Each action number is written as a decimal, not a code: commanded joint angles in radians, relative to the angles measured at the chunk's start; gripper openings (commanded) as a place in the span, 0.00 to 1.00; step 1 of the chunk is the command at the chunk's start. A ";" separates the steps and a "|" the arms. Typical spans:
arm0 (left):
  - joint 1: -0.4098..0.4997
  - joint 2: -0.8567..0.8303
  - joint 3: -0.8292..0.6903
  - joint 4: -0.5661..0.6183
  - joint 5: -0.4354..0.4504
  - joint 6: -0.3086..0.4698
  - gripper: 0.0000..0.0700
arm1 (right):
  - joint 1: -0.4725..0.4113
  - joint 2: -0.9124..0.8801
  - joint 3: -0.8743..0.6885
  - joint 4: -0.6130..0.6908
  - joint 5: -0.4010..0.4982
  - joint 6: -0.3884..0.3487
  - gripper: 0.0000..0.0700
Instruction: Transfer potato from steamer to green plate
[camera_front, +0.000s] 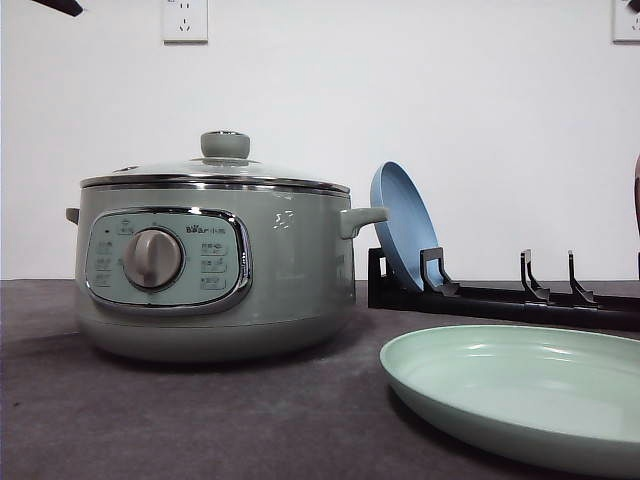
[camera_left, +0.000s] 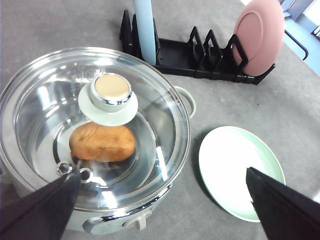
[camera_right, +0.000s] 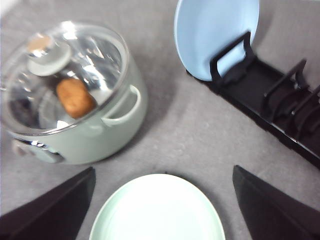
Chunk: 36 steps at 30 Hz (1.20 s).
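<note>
The sage-green steamer (camera_front: 215, 265) stands on the left of the table with its glass lid (camera_left: 95, 125) on. Through the lid I see the orange-brown potato (camera_left: 102, 142) lying on the bottom, also as the potato (camera_right: 75, 97) in the right wrist view. The pale green plate (camera_front: 525, 390) lies flat to the steamer's right, with nothing on it. My left gripper (camera_left: 161, 172) hovers open above the steamer's front rim. My right gripper (camera_right: 164, 170) hangs open above the green plate (camera_right: 155, 212). Neither holds anything.
A black dish rack (camera_front: 500, 295) stands behind the green plate. A blue plate (camera_front: 402, 225) leans upright in its left slot and a pink plate (camera_left: 260, 35) in its far slot. The lid knob (camera_left: 111, 92) sticks up at the lid's centre.
</note>
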 joint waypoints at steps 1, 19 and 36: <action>-0.007 0.015 0.022 0.008 0.009 0.011 0.97 | -0.007 -0.018 -0.018 -0.008 -0.020 -0.032 0.79; -0.020 0.133 0.098 -0.029 -0.095 -0.045 0.97 | -0.014 -0.183 -0.088 -0.066 -0.079 0.032 0.80; -0.141 0.529 0.549 -0.279 -0.330 -0.043 0.96 | -0.014 -0.181 -0.088 -0.052 -0.078 0.046 0.80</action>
